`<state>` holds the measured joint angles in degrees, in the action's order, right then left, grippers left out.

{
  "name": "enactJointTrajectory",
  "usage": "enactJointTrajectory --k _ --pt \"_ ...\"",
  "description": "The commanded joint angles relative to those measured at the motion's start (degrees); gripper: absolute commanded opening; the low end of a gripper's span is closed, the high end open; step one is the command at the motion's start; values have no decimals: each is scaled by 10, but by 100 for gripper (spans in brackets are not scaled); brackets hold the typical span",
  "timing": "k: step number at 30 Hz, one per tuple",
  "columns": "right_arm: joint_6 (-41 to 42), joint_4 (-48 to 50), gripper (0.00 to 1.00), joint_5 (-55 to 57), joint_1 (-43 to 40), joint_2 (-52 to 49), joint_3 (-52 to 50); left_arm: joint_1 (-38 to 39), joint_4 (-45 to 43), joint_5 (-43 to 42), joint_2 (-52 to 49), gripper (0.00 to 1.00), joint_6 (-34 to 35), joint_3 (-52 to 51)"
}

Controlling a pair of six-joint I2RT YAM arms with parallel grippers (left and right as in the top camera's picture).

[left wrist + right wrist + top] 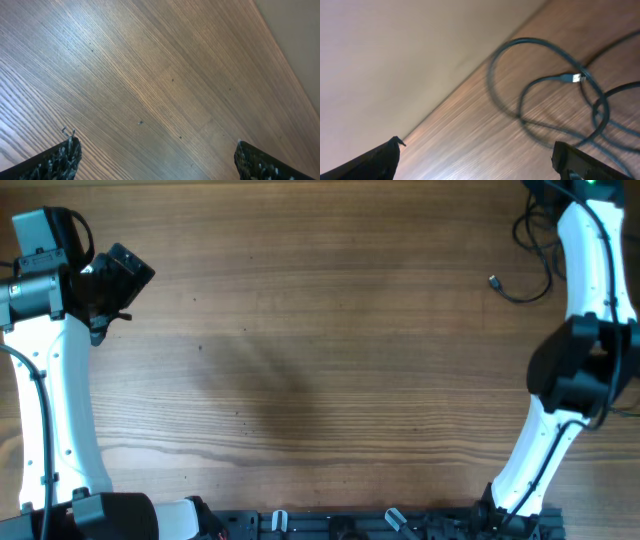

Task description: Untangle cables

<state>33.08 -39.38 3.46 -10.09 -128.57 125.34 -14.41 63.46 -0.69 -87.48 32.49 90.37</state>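
Cables loop at table far-right corner, right by the edge, plug inboard. We see L gripper and R gripper both splayed, empty. Loops prob. cross; view blurry.

Robot lab workbench, wood-grain table, two white arms mounted at its edge

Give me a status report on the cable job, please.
Left hand open, empty. Right hand open, above looped cables near table edge. No obstruction seen.
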Motion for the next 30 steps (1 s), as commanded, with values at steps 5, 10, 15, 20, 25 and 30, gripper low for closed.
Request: enactJointTrajectory --k 5,10,15,20,25,30 --pt "-92 -231 100 -240 4 223 8 -1 0 6 -5 100 8 2" --pt "-218 -363 100 -280 45 333 8 -1 0 6 -5 100 8 2" --pt "-220 -465 100 -279 94 406 8 -1 0 6 -5 100 8 2" --pt "-225 -488 100 -280 96 422 8 -1 0 6 -5 100 8 2" --pt "-277 -485 100 -296 99 421 8 -1 0 6 -5 100 8 2" --pt "-395 -450 100 -292 103 436 -20 -1 0 6 -5 100 8 2"
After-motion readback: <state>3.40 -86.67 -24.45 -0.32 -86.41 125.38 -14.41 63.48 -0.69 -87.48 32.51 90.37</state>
